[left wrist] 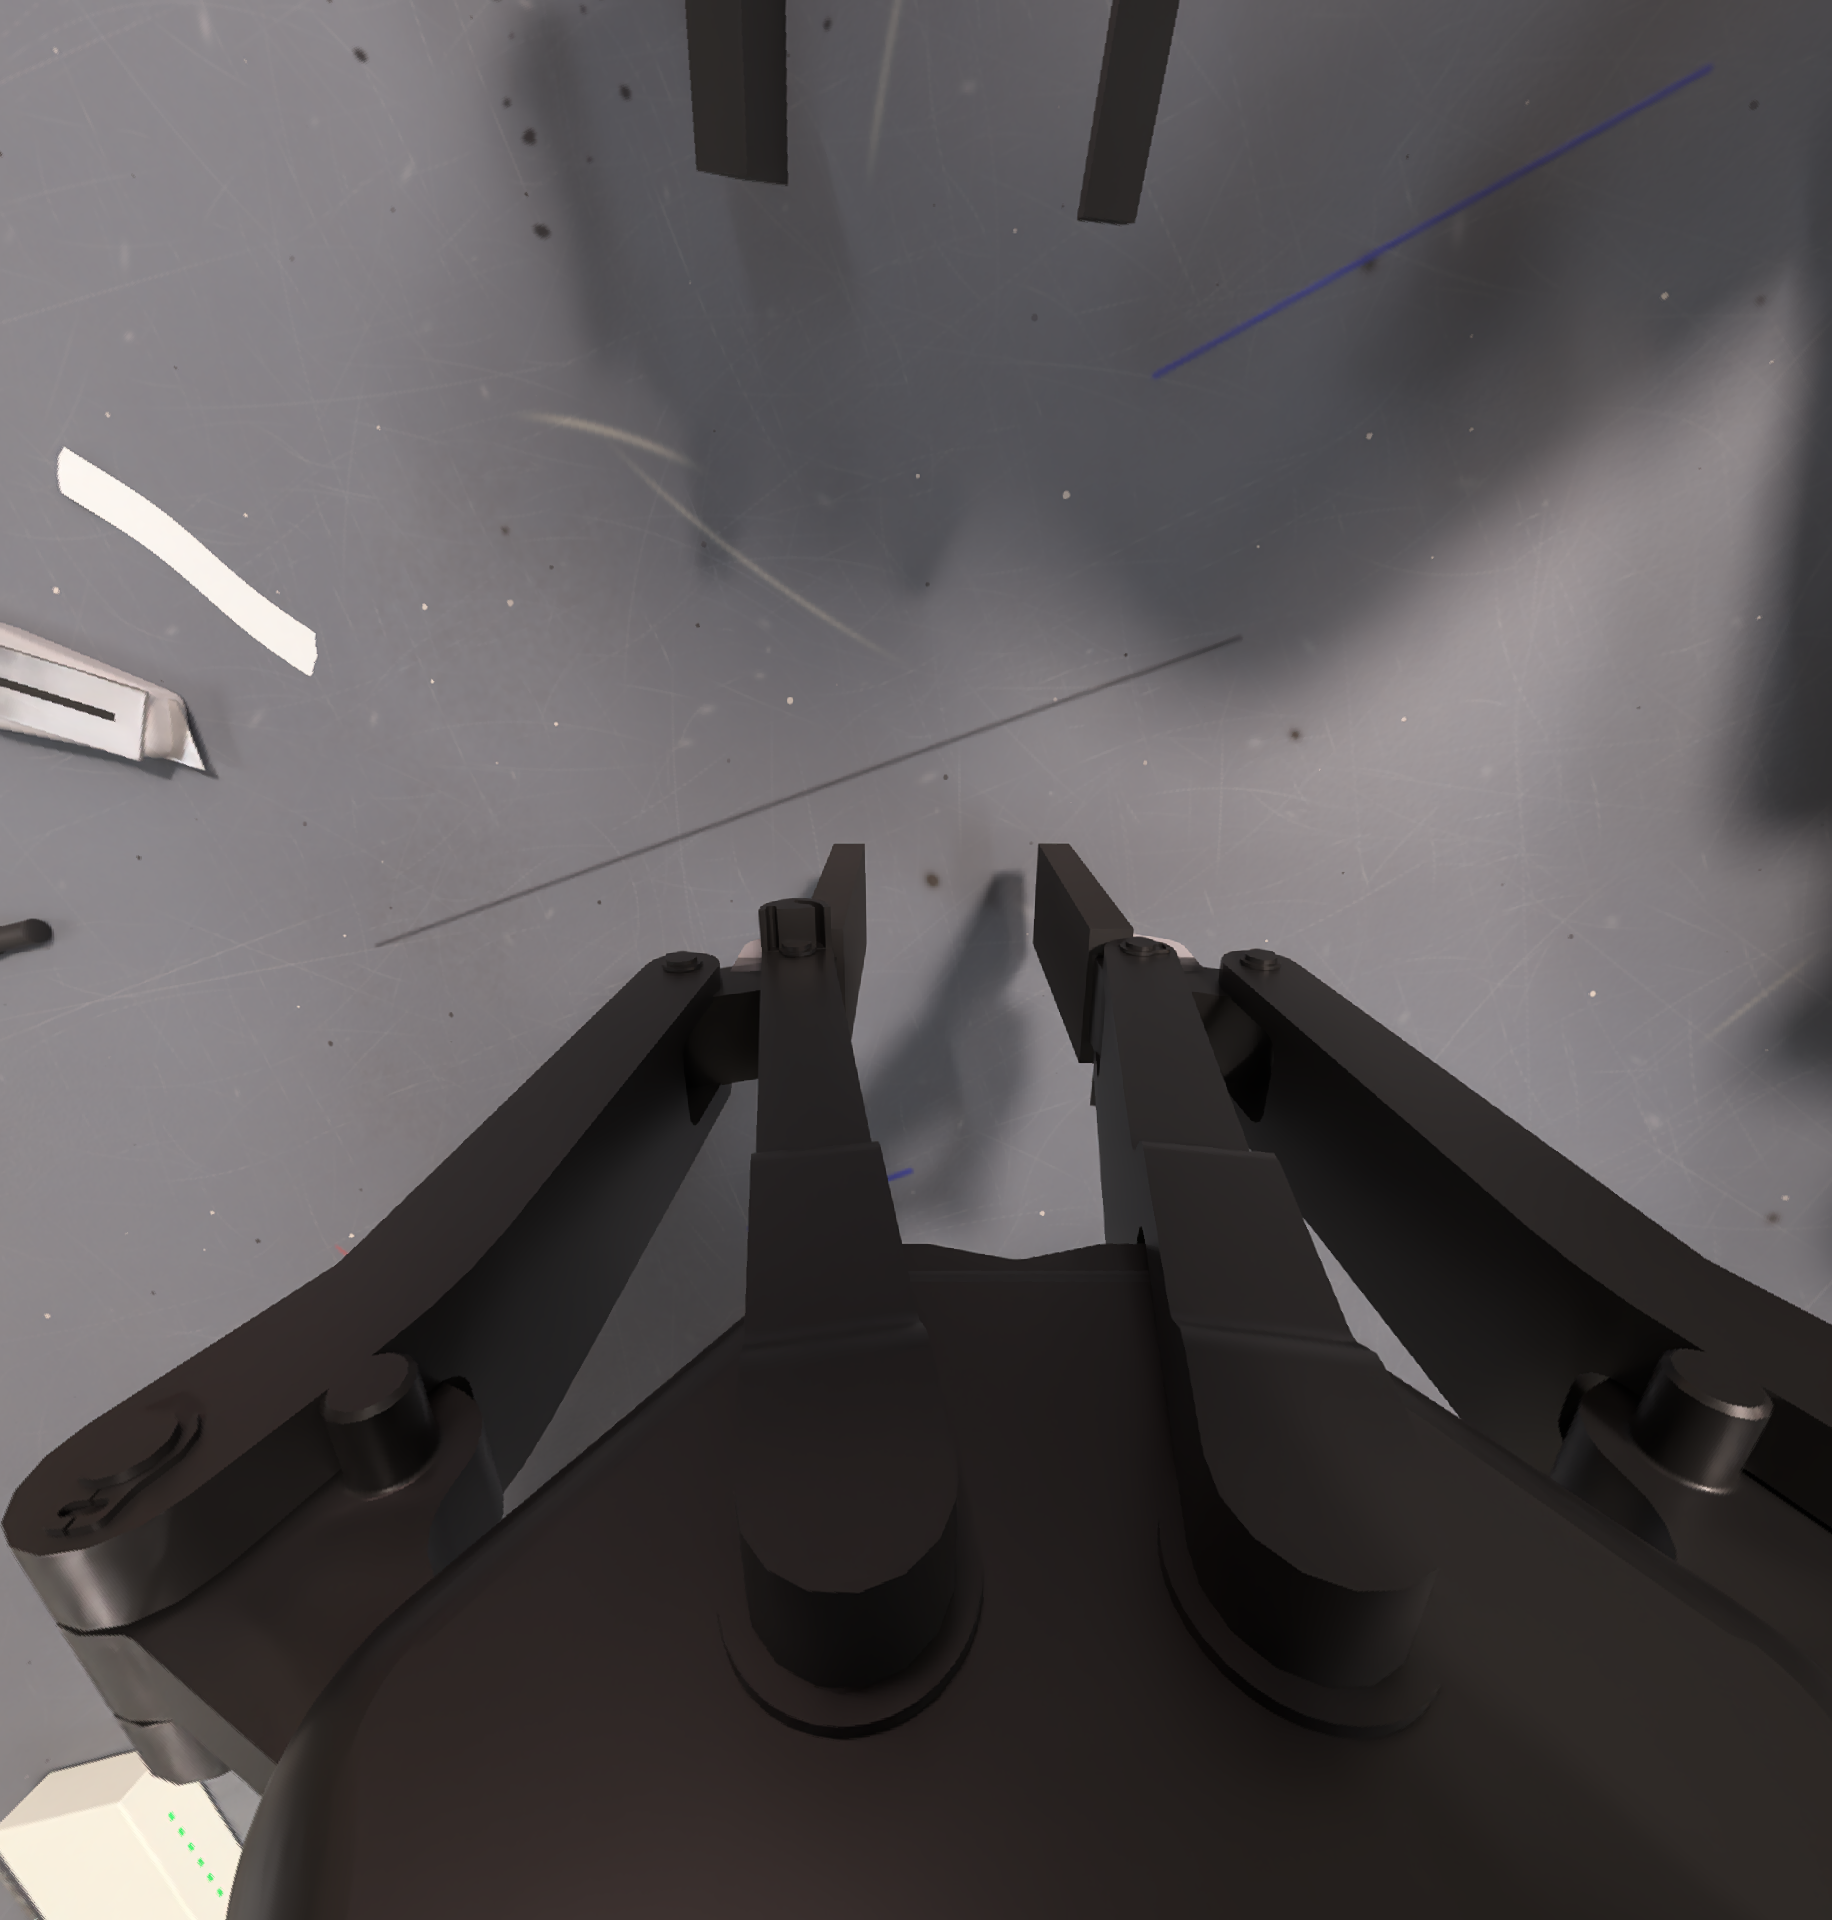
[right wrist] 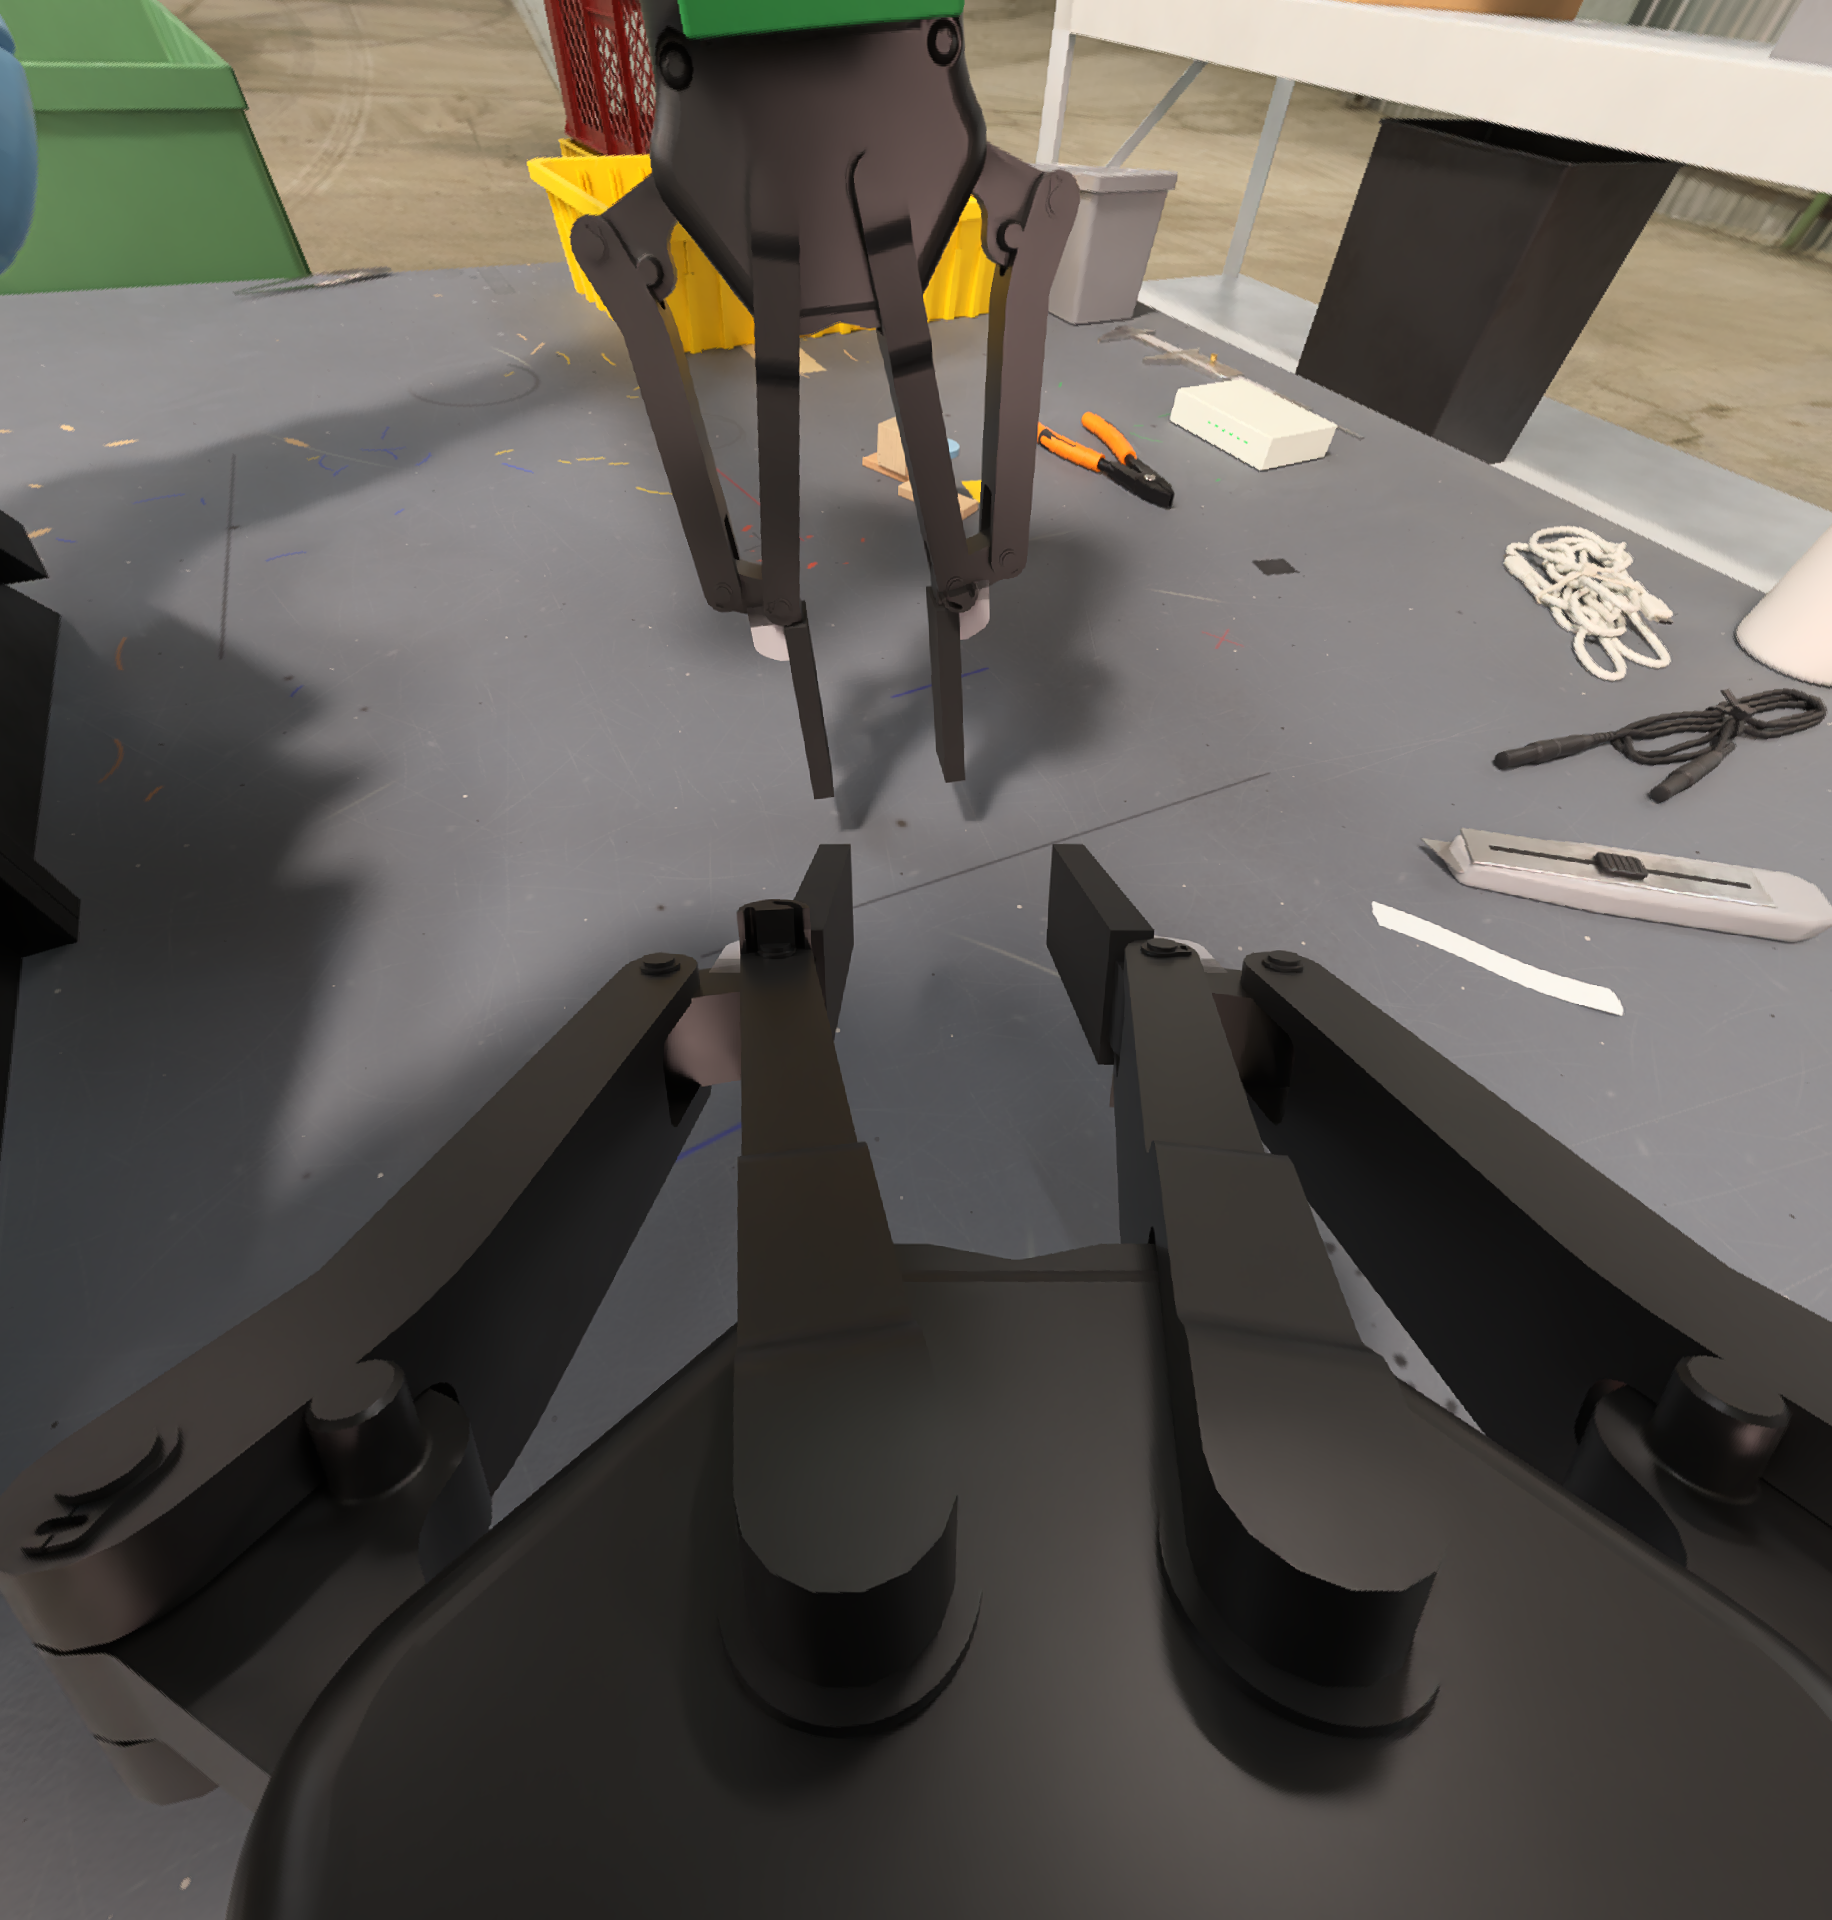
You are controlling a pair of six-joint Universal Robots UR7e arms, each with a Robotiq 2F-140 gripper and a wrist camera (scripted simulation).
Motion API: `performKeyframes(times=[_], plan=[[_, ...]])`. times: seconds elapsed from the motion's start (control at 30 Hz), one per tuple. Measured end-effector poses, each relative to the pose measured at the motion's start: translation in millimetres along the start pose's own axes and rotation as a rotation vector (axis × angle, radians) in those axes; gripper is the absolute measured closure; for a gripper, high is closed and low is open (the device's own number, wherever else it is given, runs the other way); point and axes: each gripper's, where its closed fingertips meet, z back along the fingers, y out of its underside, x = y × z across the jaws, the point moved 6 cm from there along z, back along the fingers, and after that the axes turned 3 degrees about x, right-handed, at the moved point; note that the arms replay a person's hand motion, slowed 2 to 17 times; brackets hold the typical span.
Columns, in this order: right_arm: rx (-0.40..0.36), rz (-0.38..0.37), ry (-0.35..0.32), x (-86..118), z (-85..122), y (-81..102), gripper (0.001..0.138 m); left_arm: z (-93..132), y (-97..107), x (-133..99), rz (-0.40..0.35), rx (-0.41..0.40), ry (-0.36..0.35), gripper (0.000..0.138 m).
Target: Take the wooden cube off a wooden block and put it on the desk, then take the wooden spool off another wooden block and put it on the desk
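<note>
Beyond the desk (right wrist: 476,727), a green bin (right wrist: 133,177), yellow crate (right wrist: 590,208), red crate (right wrist: 600,73) and black bin (right wrist: 1483,281) are standing, their contents hidden from me. The wooden pieces (right wrist: 907,457) are lying far back, half hidden behind the left gripper (right wrist: 884,784), too small to sort out. Both the left and the right gripper (right wrist: 948,883) are hovering part-open and empty, well short of them.

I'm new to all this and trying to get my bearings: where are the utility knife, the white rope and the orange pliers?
utility knife (right wrist: 1639,881): right wrist view, middle of its grey body.
white rope (right wrist: 1585,594): right wrist view, centre of the tangle.
orange pliers (right wrist: 1107,449): right wrist view, on an orange handle.
</note>
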Motion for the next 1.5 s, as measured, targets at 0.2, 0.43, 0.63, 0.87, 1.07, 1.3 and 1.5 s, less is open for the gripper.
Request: performKeyframes(times=[0.2, 0.43, 0.63, 0.87, 1.07, 1.3, 1.5], plan=[[0.002, 0.002, 0.001, 0.2, -0.4, 0.3, 0.088, -0.1, -0.1, 0.3, 0.002, 0.01, -0.002, 0.094], [0.004, 0.004, 0.002, 0.2, -0.6, 0.6, 0.088, 0.0, 0.5, 0.1, 0.006, 0.029, -0.002, 0.094], [0.004, 0.004, 0.002, 0.1, -0.7, 0.8, 0.088, 0.8, 0.3, 0.3, 0.011, 0.04, -0.002, 0.093], [0.003, 0.003, 0.003, -0.2, -0.7, 0.9, 0.088, 1.9, -0.6, 0.0, 0.025, 0.045, 0.004, 0.092], [0.002, 0.002, 0.004, -0.6, -0.6, 0.9, 0.088, 2.3, -1.1, -0.1, 0.048, 0.057, 0.015, 0.092], [0.002, 0.001, 0.005, -1.0, -0.6, 1.2, 0.089, 1.0, -1.2, 0.7, 0.079, 0.081, 0.02, 0.091], [0.002, 0.001, 0.007, -1.3, -0.6, 1.3, 0.089, -1.0, -1.8, 0.8, 0.096, 0.1, 0.022, 0.091]])
